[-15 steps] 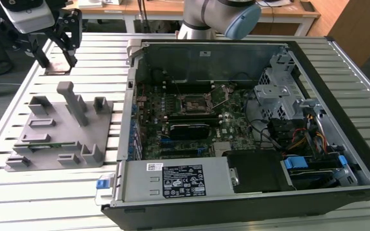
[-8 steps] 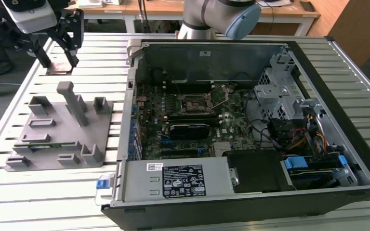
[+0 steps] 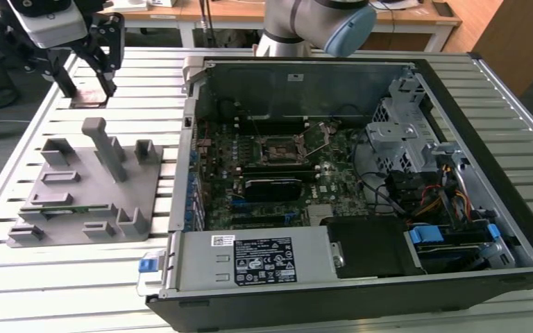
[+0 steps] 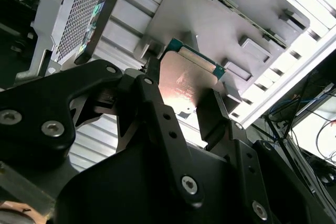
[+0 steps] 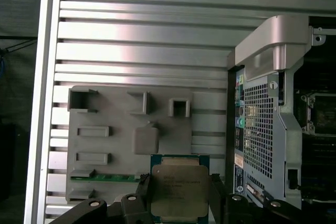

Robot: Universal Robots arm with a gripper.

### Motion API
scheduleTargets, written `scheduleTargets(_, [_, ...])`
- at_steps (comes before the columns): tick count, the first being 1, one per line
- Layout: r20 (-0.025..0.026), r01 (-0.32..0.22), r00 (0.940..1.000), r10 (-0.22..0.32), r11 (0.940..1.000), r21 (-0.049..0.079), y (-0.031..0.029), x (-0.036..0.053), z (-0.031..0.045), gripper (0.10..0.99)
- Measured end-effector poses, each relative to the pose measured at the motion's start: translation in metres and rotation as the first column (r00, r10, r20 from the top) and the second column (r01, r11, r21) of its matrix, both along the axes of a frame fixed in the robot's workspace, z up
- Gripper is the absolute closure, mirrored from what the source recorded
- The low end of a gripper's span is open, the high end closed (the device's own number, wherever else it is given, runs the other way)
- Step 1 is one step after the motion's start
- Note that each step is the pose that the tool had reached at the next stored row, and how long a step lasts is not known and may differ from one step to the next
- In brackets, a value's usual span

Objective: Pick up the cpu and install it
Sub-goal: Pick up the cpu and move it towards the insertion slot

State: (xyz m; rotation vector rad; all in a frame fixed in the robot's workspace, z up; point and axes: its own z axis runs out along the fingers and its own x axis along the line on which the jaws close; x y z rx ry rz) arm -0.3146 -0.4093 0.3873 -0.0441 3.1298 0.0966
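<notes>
- We saw the gripper pinching the cpu by two opposite edges. One of its fingers sat on each side, and the metal top faced the first wrist camera.
- The cpu hung outside the computer case, over the slatted table. It was to the exterior view's left of the case and well apart from the socket inside it.
- The grey fixture plate lay just beside the case.
- We judged the chip light, thin and stiff. Its smooth rim could slip, and its underside looked likely to be fragile.
- We thought the edges the safe place to hold it, leaving both faces untouched.
</notes>
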Motion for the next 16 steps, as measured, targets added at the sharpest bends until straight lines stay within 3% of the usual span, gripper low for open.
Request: scheduleTargets(16, [0.0000, 0.000, 1.0000, 0.000, 1.0000, 0.000, 0.0000, 0.0096, 0.0000, 0.561])
